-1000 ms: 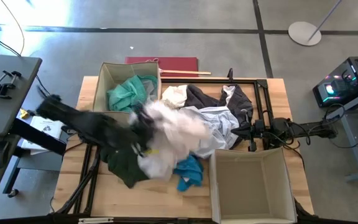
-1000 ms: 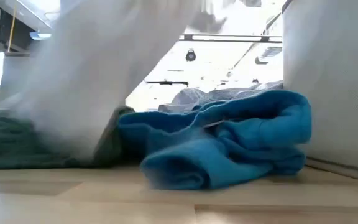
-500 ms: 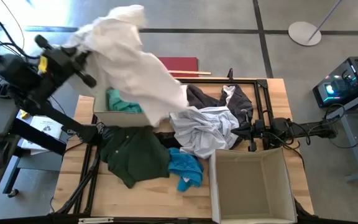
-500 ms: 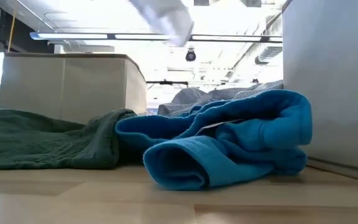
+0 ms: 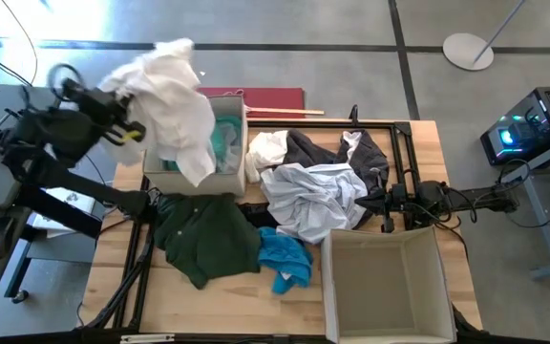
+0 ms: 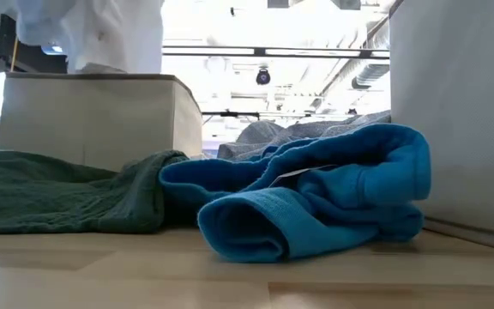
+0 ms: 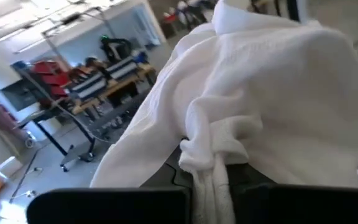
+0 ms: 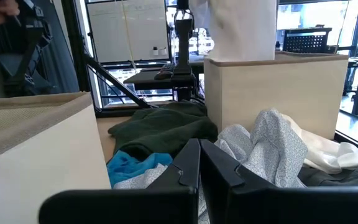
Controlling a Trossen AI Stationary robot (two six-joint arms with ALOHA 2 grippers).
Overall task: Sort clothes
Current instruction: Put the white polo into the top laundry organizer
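Observation:
My left gripper (image 5: 130,130), raised beyond the table's far left corner, is shut on a white garment (image 5: 175,100) that hangs over the far-left beige box (image 5: 242,162). A teal garment (image 5: 225,134) lies in that box. On the table lie a dark green garment (image 5: 203,234), a bright blue one (image 5: 285,258), a pale grey-blue one (image 5: 318,196), a cream-white one (image 5: 267,145) and a dark grey one (image 5: 308,148). My right gripper (image 5: 375,203) rests shut at the table's right, beside the pile. My left gripper pinches a bunched, several-layered fold of the white garment (image 7: 213,165) between its two fingers. The fingers lie roughly level, pointing toward the table's right. The garment hangs slack below them, its lower end (image 6: 114,60) down at the box's rim; whether it touches the box I cannot tell.
A second beige box (image 5: 385,282) stands open at the near right. A black metal frame (image 5: 404,153) runs along the far right of the table. Bare wood shows along the near left edge (image 5: 218,311). A red mat (image 5: 270,98) lies on the floor beyond the table.
My left gripper has risen and swung from the middle of the pile toward the table's far left, rolling as it went, still shut on the white garment. The garment has been lifted clear of the pile, trailed stretched behind, and now hangs over the far-left box.

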